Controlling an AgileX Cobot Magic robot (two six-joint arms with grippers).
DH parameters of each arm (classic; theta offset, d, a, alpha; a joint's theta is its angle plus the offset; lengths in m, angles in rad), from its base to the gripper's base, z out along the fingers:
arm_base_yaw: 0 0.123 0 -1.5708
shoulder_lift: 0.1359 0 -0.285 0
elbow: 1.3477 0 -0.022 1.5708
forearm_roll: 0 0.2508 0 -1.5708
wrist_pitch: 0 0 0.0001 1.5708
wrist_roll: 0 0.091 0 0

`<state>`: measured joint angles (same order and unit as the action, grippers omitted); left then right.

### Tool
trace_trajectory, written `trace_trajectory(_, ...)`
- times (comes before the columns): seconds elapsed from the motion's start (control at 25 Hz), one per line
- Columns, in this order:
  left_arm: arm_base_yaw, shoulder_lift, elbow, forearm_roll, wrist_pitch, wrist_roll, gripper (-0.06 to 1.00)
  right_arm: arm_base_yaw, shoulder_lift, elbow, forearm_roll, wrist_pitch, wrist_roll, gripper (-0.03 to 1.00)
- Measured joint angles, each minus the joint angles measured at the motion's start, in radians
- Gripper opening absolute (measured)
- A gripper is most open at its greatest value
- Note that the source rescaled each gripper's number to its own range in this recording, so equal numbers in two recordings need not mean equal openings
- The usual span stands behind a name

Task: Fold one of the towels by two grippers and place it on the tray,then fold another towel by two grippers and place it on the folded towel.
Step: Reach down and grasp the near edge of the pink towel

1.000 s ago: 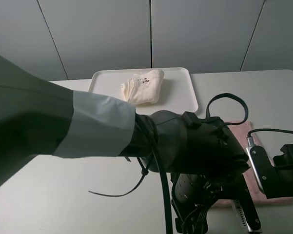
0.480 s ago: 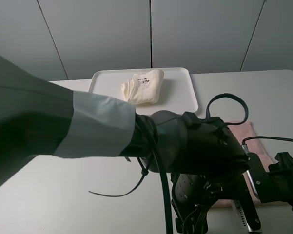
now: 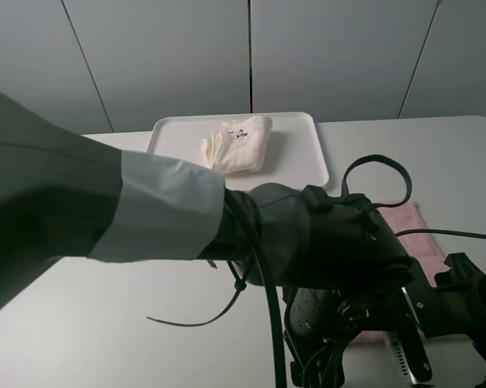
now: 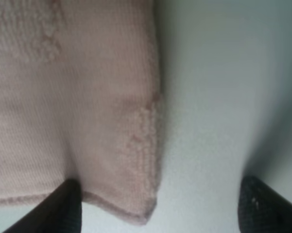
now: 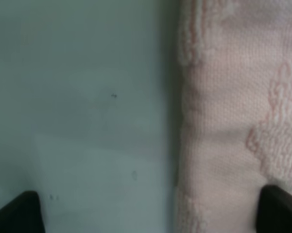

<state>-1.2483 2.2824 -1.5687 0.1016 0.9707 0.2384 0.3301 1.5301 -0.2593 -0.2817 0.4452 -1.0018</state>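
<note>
The cream towel [image 3: 238, 144] lies folded on the white tray [image 3: 301, 153] at the back of the table. The pink towel [image 3: 410, 218] lies flat on the table at the front right, mostly covered by both arms. My left gripper [image 4: 158, 213] is open just above a corner of the pink towel [image 4: 87, 111], one fingertip [image 4: 63, 208] over the cloth and the other over bare table. My right gripper [image 5: 148, 213] is open over an edge of the pink towel [image 5: 238, 111], which runs between its fingertips [image 5: 282, 208].
The left arm [image 3: 145, 218] in its grey sleeve fills the left and middle of the exterior high view, with black cables [image 3: 376, 166] looping over the pink towel. The right arm [image 3: 461, 295] is low at the front right corner. Grey wall panels stand behind the table.
The right arm has moved down and toward the front of the table, covering more of the pink towel's near right part. The left arm has not moved.
</note>
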Motion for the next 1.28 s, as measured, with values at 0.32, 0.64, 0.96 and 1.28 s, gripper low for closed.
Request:
trace_trajectory(0.32, 0.0, 0.0, 0.0, 0.0, 0.01, 0.0, 0.84, 0.0, 0.009, -0.004, -0.077, -0.025, 0.066, 0.42)
trace_trajectory(0.64, 0.0, 0.0, 0.0, 0.001, 0.007, 0.0, 0.84, 0.0, 0.009, -0.004, -0.119, -0.071, 0.1, 0.01)
trace_trajectory(0.96, -0.002, 0.001, 0.0, 0.051, -0.006, 0.0, 0.84, 0.0, 0.009, -0.004, -0.128, -0.074, 0.1, 0.01)
trace_trajectory(1.28, -0.002, 0.001, 0.0, 0.06, -0.024, 0.0, 0.84, 0.0, 0.009, -0.004, -0.128, -0.074, 0.1, 0.01)
